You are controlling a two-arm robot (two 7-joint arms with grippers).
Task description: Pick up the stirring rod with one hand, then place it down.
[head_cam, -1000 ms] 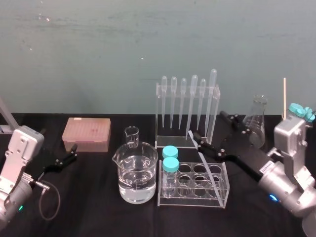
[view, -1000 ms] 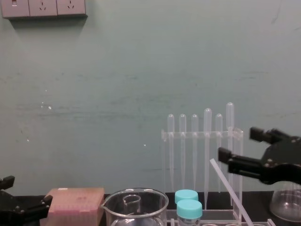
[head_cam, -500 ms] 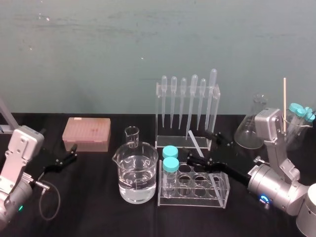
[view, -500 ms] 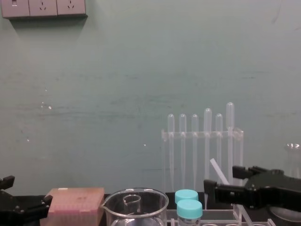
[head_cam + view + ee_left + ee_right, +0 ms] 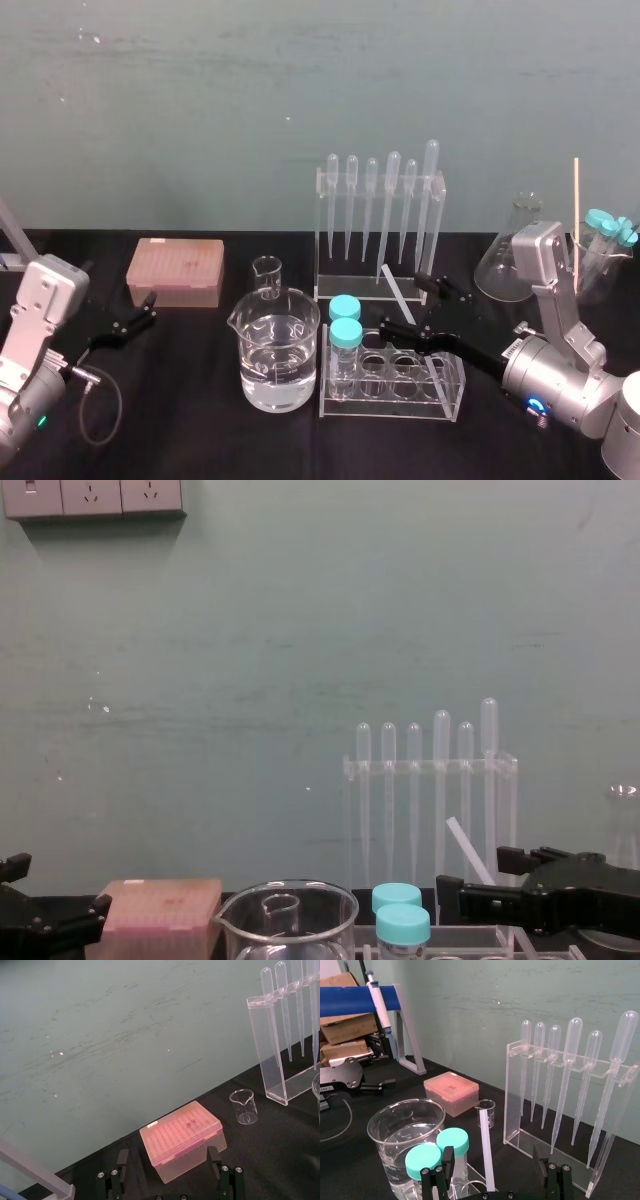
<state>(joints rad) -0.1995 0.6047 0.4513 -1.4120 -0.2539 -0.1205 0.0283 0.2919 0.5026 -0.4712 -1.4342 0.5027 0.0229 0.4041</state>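
Right wrist view: your right gripper (image 5: 492, 1156) is spread, stirring rod (image 5: 485, 1145) btwn its jaws; rod leans in the test-tube rack (image 5: 390, 408), top slanting slightly left. Left gripper (image 5: 145, 312) parked near left, also spread.

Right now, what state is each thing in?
rod, leaning in tube rack, not gripped.
right tool, open, straddling rod.
left tool, open, parked by tip box.
beaker, part full of clear liquid.
vials, capped, upright in tube rack.
tip box, lid shut.
pipettes, hanging in stand.
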